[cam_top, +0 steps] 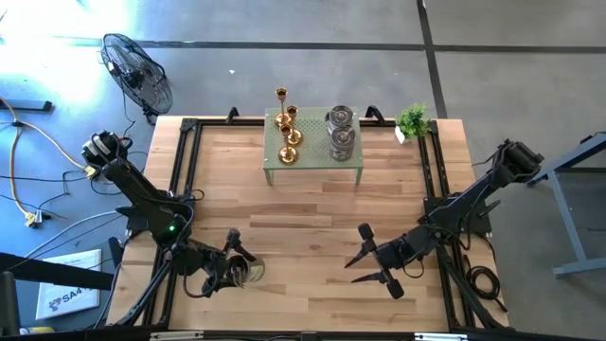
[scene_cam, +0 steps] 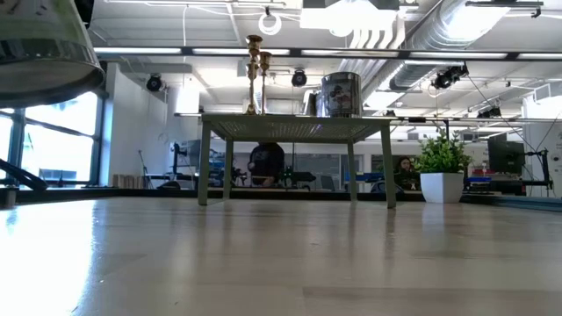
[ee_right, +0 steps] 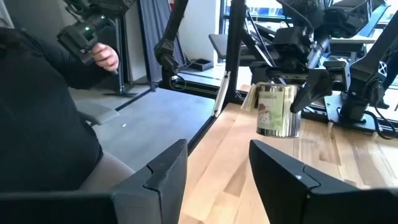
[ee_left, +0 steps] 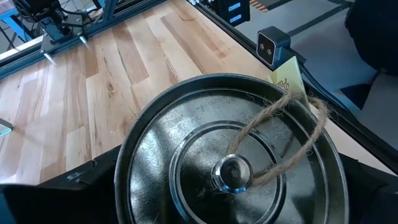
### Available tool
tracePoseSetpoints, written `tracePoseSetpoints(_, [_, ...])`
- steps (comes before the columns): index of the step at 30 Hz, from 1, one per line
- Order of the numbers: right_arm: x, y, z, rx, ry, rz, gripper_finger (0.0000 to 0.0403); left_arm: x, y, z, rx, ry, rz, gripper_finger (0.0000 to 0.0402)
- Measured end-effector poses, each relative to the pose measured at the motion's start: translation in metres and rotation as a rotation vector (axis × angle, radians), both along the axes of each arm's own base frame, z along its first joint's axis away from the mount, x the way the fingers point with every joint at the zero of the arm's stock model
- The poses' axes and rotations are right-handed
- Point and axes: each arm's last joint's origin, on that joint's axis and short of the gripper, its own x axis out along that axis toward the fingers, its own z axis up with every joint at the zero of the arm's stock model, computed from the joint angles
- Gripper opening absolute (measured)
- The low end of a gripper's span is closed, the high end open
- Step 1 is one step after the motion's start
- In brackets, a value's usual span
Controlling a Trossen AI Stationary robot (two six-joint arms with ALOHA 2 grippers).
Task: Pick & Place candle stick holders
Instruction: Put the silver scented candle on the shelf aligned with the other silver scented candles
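High view: silver holder [cam_top: 248, 273] near table edge [cam_top: 284, 328]

The dark left gripper [cam_top: 230, 270] is clamping a squat silver-grey jar-like holder [cam_top: 248, 273]; the dark right gripper [cam_top: 365, 256] is hovering with fingers parted, holding nothing.

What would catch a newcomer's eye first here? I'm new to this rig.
Probably the left end effector at the table's near-left corner, holding a silver jar-like candle holder above the wood. Next, the small green stand at the far edge, carrying three gold holders beside two silver ones. The right end effector waits, empty.
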Motion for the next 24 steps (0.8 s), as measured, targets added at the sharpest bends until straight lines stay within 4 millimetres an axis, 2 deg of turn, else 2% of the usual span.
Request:
tracePoseSetpoints(4, [0.0,0.0,0.0,0.014,0.007,-0.001,0.0175,0.0,0.0,0.0,0.0,0.0,0.001,0.0355])
tracePoseSetpoints(7, [0.0,0.0,0.0,0.049,0.023,-0.006,0.0199,0.0,0.0,0.0,0.0,0.0,0.0,0.0355])
tracePoseSetpoints(19, [0.0003,-0.0006,0.0,0.083,0.038,-0.032,0.039,0.0,0.0,0.0,0.0,0.0,0.001,0.0356])
tracePoseSetpoints(24, [0.0002,-0.0005,0.0,0.084,0.039,-0.029,0.0389,0.0,0.0,0.0,0.0,0.0,0.001,0.0356])
